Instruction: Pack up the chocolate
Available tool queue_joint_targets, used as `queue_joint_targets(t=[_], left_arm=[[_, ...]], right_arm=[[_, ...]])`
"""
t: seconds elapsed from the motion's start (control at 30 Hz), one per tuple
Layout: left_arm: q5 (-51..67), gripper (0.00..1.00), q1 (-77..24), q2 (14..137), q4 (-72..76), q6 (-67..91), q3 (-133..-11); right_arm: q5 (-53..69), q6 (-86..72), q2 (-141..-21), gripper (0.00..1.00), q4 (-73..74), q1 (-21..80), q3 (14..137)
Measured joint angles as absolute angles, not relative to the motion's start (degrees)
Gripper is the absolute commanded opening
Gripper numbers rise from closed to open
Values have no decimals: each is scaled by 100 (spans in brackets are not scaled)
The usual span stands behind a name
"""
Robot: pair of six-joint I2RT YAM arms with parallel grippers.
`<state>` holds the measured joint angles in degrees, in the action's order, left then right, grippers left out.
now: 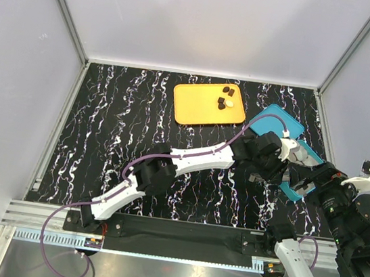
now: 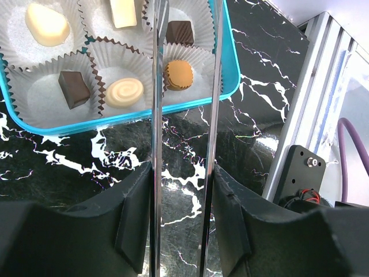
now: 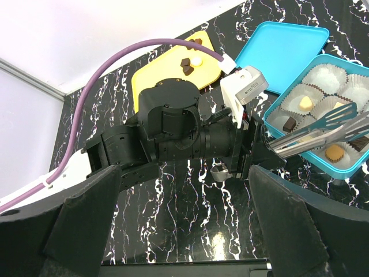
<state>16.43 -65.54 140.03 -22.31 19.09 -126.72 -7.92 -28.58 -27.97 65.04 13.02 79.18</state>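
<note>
**Tongs poised over a half-filled chocolate box**

The left gripper (image 2: 184, 173) clasps a pair of metal tongs (image 2: 158, 115), its black fingers pressed against the outside of the two blades. The blades stand parted and reach over the near corner of the teal box (image 2: 115, 122). Their tips run out of the wrist view, so it cannot be told whether they pinch anything.

Six chocolates (image 2: 124, 92) show in the box, each in a white paper cup (image 2: 34, 86): two dark squares, three cream or white pieces and one caramel-coloured round. The caramel round and one dark square lie directly under the gap between the blades.

More chocolates wait on the orange tray (image 1: 196, 106) at the far side of the marbled table (image 1: 124, 137), well apart from the tongs. At least three dark pieces and one cream one can be made out there.

The single teal lid (image 1: 279, 122) lies flat between tray and box. The right gripper (image 3: 181, 173) hangs near the box with its fingers spread wide, holding nothing.
</note>
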Motion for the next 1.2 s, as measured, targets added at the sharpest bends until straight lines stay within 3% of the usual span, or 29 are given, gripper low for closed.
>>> queue_joint_targets(t=[0.43, 0.67, 0.9, 1.2], left_arm=[[1485, 47, -6556, 13904, -2303, 1817, -12665], [952, 46, -6344, 12873, -2589, 1706, -12326], [423, 46, -5214, 11719, -2751, 1708, -11789], [-543, 47, -4032, 11795, -3415, 1553, -11474]], right_arm=[[-792, -2875, -2797, 100, 6504, 1302, 7918], [-794, -2895, -2803, 100, 6504, 1302, 7929], [-797, -2919, -2985, 100, 6543, 1302, 7924], [-904, -2941, -3522, 100, 6547, 1302, 7874]])
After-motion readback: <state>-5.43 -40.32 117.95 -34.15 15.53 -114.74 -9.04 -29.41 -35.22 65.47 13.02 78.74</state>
